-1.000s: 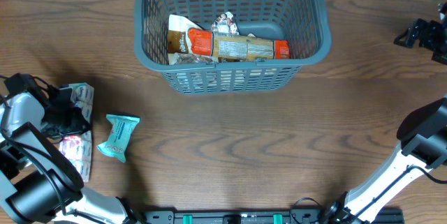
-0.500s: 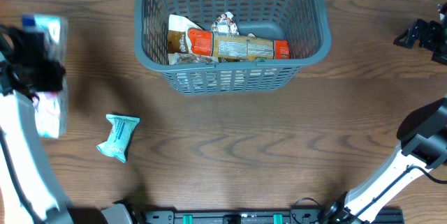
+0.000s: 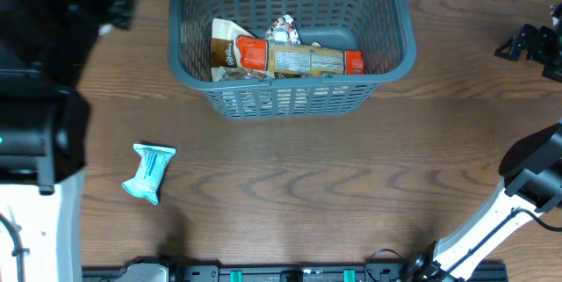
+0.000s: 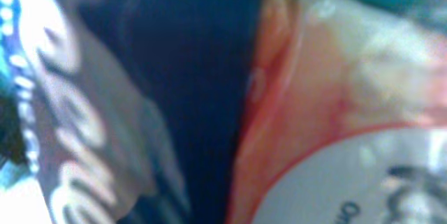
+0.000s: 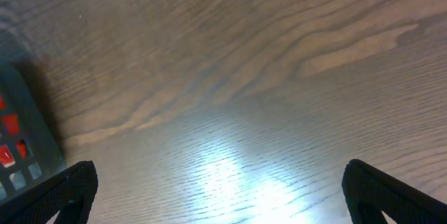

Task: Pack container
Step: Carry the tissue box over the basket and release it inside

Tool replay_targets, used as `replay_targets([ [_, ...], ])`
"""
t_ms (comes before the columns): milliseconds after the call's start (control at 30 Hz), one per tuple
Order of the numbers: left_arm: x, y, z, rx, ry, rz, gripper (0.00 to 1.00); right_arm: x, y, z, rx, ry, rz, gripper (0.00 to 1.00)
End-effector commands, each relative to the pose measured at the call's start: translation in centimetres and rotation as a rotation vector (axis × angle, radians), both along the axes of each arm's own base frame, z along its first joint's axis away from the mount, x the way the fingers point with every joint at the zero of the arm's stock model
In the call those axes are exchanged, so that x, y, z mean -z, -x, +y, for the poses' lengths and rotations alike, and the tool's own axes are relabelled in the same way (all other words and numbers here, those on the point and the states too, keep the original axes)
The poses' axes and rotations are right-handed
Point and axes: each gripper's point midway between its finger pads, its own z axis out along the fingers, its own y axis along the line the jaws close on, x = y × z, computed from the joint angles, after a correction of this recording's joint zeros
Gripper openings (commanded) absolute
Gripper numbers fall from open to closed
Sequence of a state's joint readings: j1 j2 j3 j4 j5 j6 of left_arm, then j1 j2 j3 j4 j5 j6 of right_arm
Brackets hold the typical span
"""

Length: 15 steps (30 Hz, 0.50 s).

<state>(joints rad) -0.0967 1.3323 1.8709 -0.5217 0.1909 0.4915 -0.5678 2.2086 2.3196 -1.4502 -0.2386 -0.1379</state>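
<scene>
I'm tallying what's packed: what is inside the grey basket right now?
The container holds a long bar packet with orange-red ends, a tan pouch and a small crumpled wrapper. Anything beneath them is covered.

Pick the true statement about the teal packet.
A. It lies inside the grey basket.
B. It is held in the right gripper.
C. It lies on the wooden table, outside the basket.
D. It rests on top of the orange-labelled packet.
C: the overhead view shows the teal packet lying on the table, apart from the container and with nothing gripping it.
</scene>
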Motion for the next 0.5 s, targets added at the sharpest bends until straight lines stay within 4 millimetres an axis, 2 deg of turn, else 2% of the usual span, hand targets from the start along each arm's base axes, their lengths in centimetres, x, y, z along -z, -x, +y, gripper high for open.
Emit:
replay_targets([
  [0, 1.5, -1.5, -5.6, 0.159, -0.116, -0.005, 0.06, -0.2, 0.1, 0.3, -0.001, -0.013, -0.004, 0.99],
  [133, 5.4, -2.6, -13.3, 0.384, -0.272, 0.013, 0.06, -0.1, 0.2, 0.4, 0.000, -0.018, 0.004, 0.99],
  [233, 9.2, -3.9, -17.1, 0.473, -0.380, 0.048, 0.06, -0.1, 0.4, 0.6, -0.001, -0.024, 0.012, 0.99],
  [333, 13.4, -5.9, -18.9, 0.509, -0.410, 0.127, 0.05, 0.0, 0.7, 0.7, 0.000, -0.030, 0.022, 0.99],
  [467, 19.8, -8.4, -19.5, 0.521, -0.444, 0.278, 0.06, 0.0, 0.8, 0.8, -0.001, -0.033, 0.027, 0.99],
])
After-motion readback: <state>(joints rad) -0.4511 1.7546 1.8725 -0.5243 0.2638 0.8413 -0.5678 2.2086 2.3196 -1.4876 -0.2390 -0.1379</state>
